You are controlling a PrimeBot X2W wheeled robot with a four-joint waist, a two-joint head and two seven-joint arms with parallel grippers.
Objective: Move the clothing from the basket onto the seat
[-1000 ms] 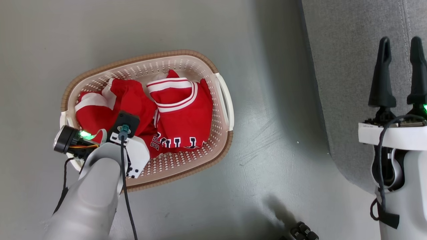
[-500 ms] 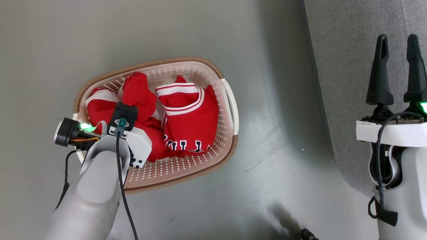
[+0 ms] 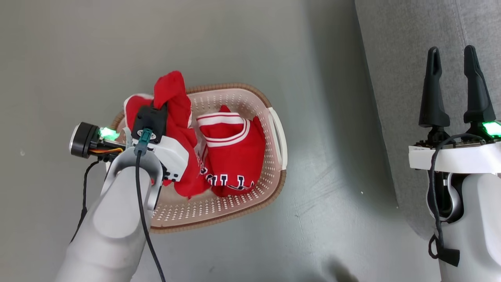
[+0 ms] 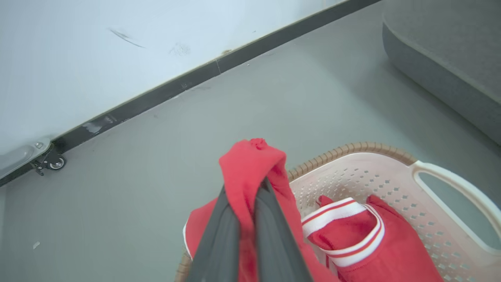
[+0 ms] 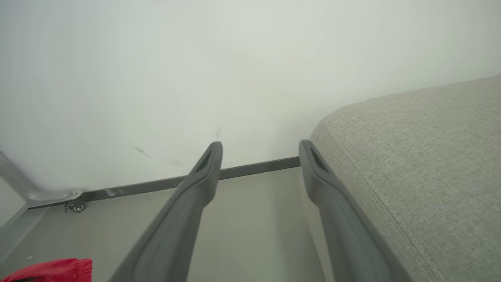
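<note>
Over the basket, left gripper (image 4: pixel 245 188): clenched on a fold of one red garment (image 4: pixel 250 164); the cloth is squeezed between the two dark fingers (image 4: pixel 219 235) and bunches up past their tips.
Held garment: its pinched top lies across the far rim of the basket in the head view, and the rest trails down into the basket beside the wrist; a white-trimmed edge shows at its left.
Second red garment (image 3: pixel 231 156): lying in the basket, right of the held one and touching it, white striped band at the top, black-and-white letters along its lower edge.
Basket (image 3: pixel 235 98): cream, perforated, brown rim, standing on the grey floor (image 3: pixel 321 164) with a handle cut-out facing the seat.
Seat (image 3: pixel 391 47): grey woven fabric, to the right of the basket with bare floor between them; no clothing on the part that shows.
Right gripper (image 3: pixel 451 50): released, fingers spread apart and holding nothing, over the seat's near edge.
Background: pale wall (image 4: pixel 78 47) with a dark baseboard (image 4: pixel 195 78) and a small caster (image 4: pixel 54 162) at its foot.
</note>
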